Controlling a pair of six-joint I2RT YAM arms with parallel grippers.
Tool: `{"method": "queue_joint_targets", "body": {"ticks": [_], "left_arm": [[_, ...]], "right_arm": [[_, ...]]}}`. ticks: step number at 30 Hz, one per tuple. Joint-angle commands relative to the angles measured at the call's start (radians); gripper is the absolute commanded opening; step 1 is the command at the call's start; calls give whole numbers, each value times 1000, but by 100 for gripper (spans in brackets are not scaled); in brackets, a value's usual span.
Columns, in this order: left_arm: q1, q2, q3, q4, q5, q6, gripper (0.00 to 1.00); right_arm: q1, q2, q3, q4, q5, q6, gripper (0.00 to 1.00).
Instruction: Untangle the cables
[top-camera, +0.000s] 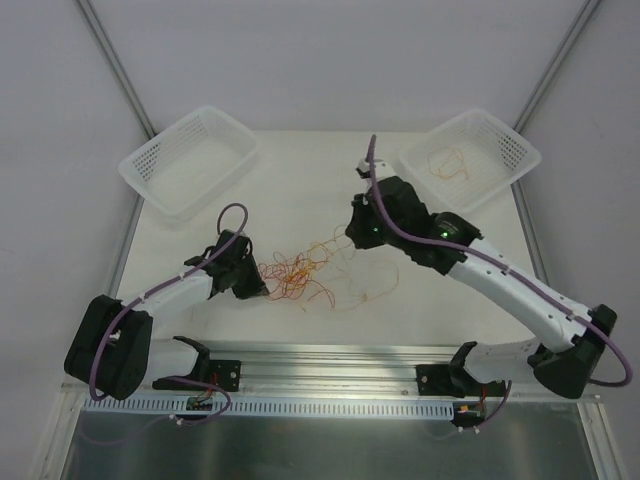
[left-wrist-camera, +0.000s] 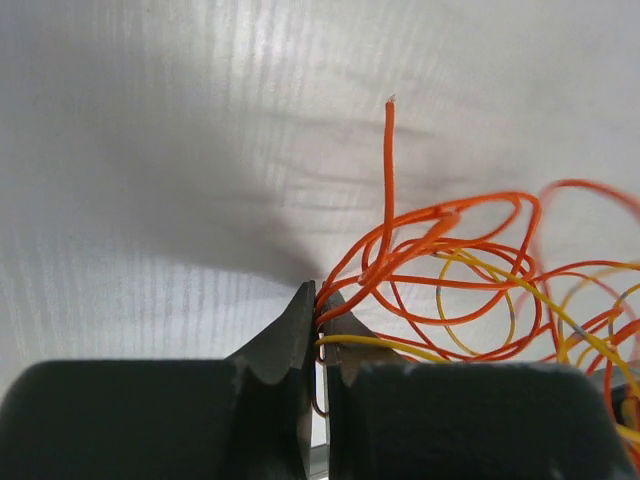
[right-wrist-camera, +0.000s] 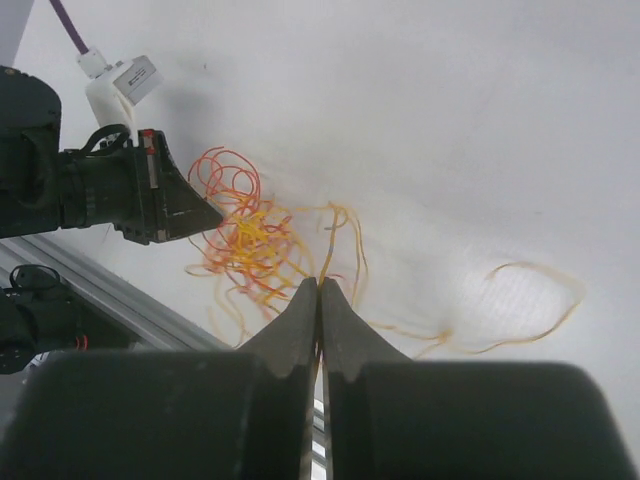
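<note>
Top: cables (top-camera: 300, 275) lie tangled mid-surface (top-camera: 300, 180), between the two arms.
Left wrist: left end effector (left-wrist-camera: 318, 297) is clamped on the orange strands.
Right wrist: right end effector (right-wrist-camera: 319, 285) has fingers together. A yellow strand reaches the tips, can't tell if pinched.

Top cam: high over the near edge, looking down on the whole table (top-camera: 300, 180). Left wrist: tight on the cables (left-wrist-camera: 388, 170). Right wrist: further back, facing near-left edge. All share that tangle.
</note>
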Motion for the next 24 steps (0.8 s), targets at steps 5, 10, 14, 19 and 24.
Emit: {"method": "queue_joint_targets", "body": {"ticks": [5,10,14,19,24], "left_arm": [[84,-29,-40,-57,-81,-34,0],[128,-78,-22,-80,-92,-20,0],[137,-101,14,-121,-119,3,0],[150,-165,69,-192,-187,60,0],[150,-231,115,-203,-126,187,0]], "right_arm": [[-261,-311,82,-184,51,-160,1],[-384,-408,79,-227,35,-209,1],[-415,-432,15,-253,13,-197,1],[-453,-448,-175,-252,19,-140,1],[-496,-425,-316,-290,6,-24,3]]}}
